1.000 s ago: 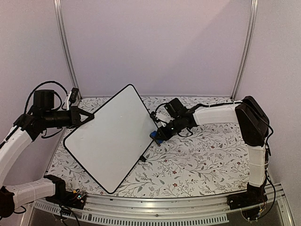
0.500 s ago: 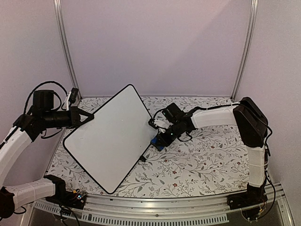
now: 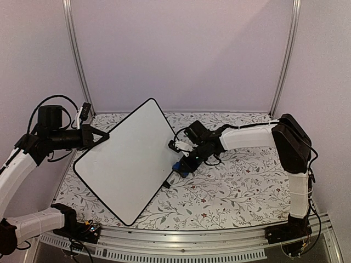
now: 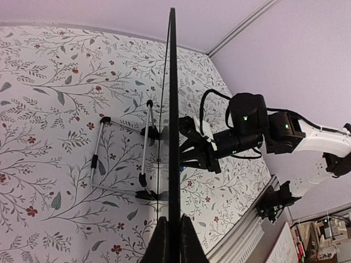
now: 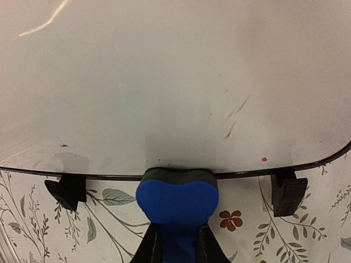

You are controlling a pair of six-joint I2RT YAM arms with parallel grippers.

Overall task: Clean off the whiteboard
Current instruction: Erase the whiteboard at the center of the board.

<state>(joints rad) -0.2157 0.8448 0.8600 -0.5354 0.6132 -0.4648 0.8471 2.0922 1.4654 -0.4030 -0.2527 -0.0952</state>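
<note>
On whiteboard [image 3: 129, 159] rim: left gripper [image 3: 104, 136] clamped; right gripper [image 3: 181, 164] pinches eraser [image 5: 176, 200] at footed edge.

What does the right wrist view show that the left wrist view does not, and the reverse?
Only right wrist: the whiteboard face-on with faint red marks, and the blue eraser in the right gripper at its lower rim. Only left wrist: the board edge-on, the left gripper shut on its rim, a wire stand behind it, the right arm. Both: the whiteboard and the floral table cover.
</note>
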